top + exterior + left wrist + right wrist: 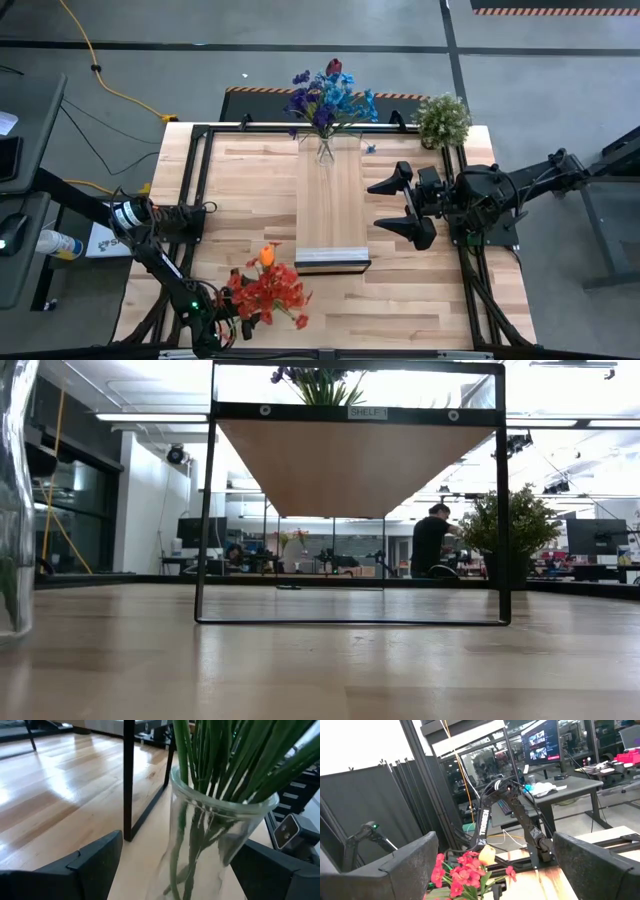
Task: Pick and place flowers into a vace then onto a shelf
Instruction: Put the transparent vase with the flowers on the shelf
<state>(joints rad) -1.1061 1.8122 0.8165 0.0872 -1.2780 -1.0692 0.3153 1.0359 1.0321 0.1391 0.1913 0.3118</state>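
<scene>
Vase (220, 845) of red flowers (272, 292) at lower left of high view, straddled by left gripper (238, 318), fingers spread wide either side of glass, probably lining up to grasp. Shelf (332, 205) mid-frame, already carrying blue bouquet (328, 98) at top. Right gripper (400, 205) wide, empty, waiting beside shelf.

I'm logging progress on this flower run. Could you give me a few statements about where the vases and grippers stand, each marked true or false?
1. A vase of blue and purple flowers stands on the shelf. True.
2. The red and orange flowers are on the shelf too. False: their glass vase stands on the tabletop, near the front edge.
3. The left gripper has its fingers open on either side of that vase. True.
4. The right gripper holds a flower. False: it is open and empty, beside the shelf.
</scene>
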